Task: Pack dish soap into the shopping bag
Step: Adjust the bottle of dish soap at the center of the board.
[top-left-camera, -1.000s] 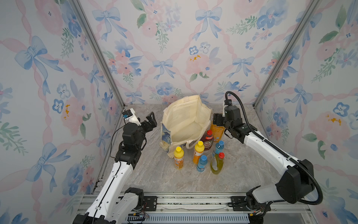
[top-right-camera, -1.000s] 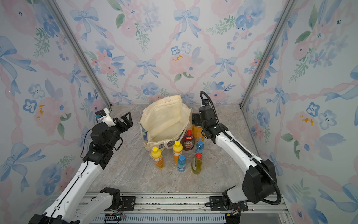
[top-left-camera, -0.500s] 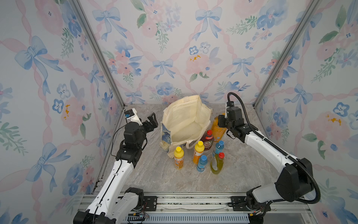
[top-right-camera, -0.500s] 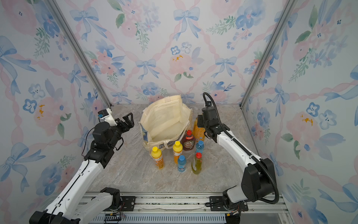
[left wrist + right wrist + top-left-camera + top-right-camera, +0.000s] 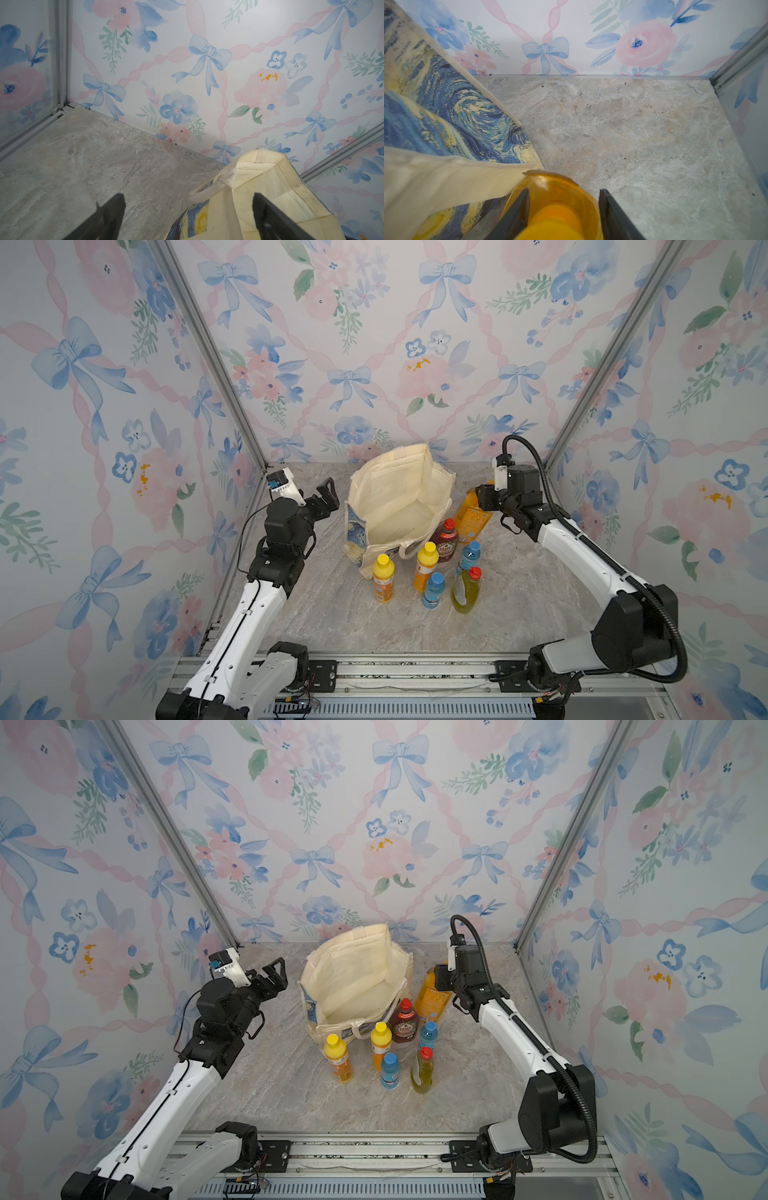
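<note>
The cream shopping bag [image 5: 390,485] [image 5: 353,969] stands open at the back centre, with its blue-and-yellow print [image 5: 446,116] on the outside. Just right of it, the big orange pump bottle [image 5: 471,516] [image 5: 554,187] leans slightly. My right gripper [image 5: 484,495] [image 5: 563,191] is shut on its neck, a finger on each side. My left gripper [image 5: 328,493] [image 5: 188,195] hangs open left of the bag, level with its rim and strap handle [image 5: 205,189], holding nothing.
Several bottles stand in front of the bag: a dark-red one [image 5: 445,541], two orange yellow-capped [image 5: 383,578] [image 5: 425,564], two small blue [image 5: 433,591] [image 5: 469,556] and a yellow-green red-capped one [image 5: 466,591]. Walls close in on the back and both sides.
My right gripper's fingers have closed in on the orange pump bottle's neck. The left arm has stayed in place, still open.
</note>
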{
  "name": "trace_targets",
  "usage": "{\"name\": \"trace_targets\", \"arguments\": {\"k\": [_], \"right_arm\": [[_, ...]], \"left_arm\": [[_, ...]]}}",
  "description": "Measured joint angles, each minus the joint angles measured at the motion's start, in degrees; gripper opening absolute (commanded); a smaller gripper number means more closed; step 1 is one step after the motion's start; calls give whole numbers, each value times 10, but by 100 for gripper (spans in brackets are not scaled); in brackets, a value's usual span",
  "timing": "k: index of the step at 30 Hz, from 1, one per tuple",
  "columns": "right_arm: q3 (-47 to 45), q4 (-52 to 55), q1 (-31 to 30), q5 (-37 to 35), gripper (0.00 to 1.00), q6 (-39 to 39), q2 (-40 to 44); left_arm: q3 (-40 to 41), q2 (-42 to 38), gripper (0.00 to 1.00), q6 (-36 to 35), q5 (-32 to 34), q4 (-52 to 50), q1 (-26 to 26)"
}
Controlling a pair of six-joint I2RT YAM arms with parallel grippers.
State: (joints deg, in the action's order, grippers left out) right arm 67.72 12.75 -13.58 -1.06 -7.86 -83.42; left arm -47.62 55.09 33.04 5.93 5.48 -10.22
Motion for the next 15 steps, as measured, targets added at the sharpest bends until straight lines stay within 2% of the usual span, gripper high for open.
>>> {"name": "trace_targets", "arguments": {"k": [5, 10, 12, 15], "right_arm": [[16, -10, -8, 29, 58, 0, -24], [19, -21, -35, 21, 61, 6, -33], [19, -21, -46, 2, 65, 10, -33], [13, -24, -62, -30, 77, 17, -30]], "left_arm": [[-3, 1, 98, -2, 2, -6, 0], [-4, 2, 98, -9, 2, -14, -3], [-5, 2, 98, -11, 3, -14, -3], [-6, 2, 98, -15, 5, -15, -3]]}}
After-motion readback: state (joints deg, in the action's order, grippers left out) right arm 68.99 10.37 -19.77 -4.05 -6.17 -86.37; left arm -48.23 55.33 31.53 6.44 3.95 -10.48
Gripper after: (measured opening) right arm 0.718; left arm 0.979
